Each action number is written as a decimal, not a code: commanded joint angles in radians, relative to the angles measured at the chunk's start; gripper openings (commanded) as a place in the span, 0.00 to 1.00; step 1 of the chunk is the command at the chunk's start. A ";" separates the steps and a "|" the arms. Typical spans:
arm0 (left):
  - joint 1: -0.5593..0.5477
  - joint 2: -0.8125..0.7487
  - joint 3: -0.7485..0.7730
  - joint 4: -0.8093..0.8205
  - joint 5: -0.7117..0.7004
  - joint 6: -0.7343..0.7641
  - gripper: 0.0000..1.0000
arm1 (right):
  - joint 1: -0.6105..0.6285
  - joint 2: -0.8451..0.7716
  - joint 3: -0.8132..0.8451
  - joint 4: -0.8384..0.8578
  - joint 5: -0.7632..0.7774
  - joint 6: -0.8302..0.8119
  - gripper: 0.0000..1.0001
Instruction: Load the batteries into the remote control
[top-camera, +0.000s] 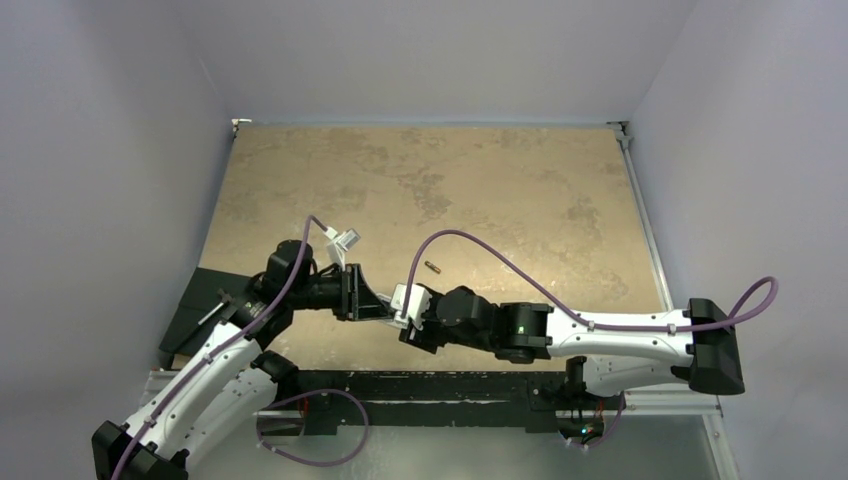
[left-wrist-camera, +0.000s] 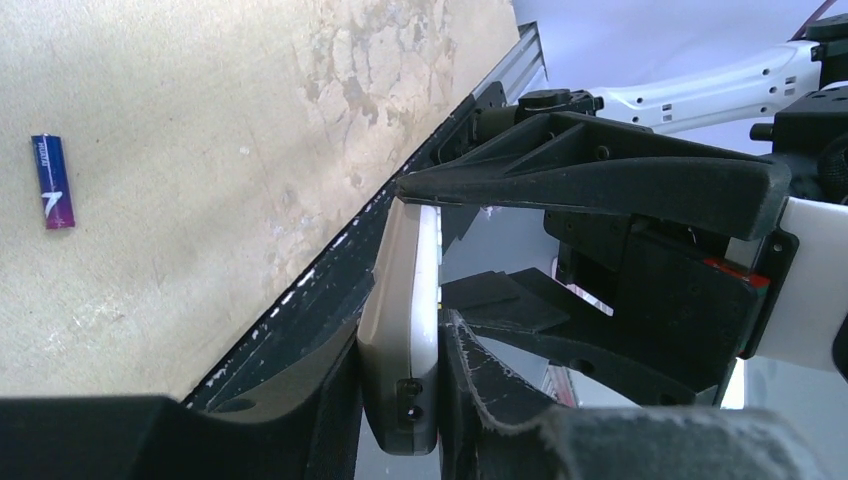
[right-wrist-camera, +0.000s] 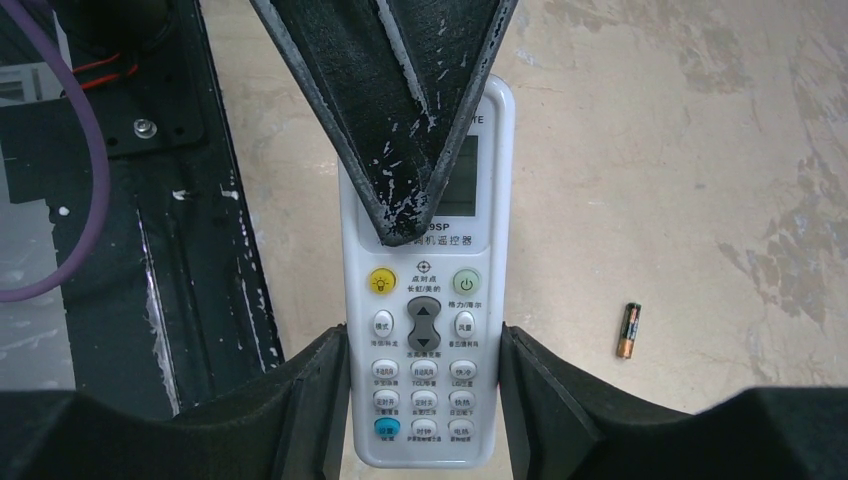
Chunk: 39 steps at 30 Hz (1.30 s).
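Nothing loaded yet: remote (right-wrist-camera: 425, 300) held above the bench (top-camera: 500, 180), left gripper (left-wrist-camera: 400, 400) clamped on its faces, right gripper (right-wrist-camera: 422, 385) closed on its long sides, while purple battery (left-wrist-camera: 52, 182) and brown battery (right-wrist-camera: 629, 331) lay loose farther in.

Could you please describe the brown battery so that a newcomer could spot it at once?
On the tan table, find the white remote control where the two arms meet. Just beyond it lies the brown battery alone: dark with a gold end, unlike the purple-blue battery.
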 joint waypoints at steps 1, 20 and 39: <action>0.004 -0.003 -0.013 0.056 0.035 -0.010 0.21 | 0.005 -0.005 0.014 0.060 0.010 -0.012 0.00; 0.004 -0.035 -0.072 0.169 0.040 -0.123 0.00 | 0.007 -0.070 -0.025 0.049 0.044 0.025 0.59; 0.005 -0.043 -0.147 0.444 0.001 -0.428 0.00 | 0.005 -0.165 0.053 -0.093 0.156 0.053 0.99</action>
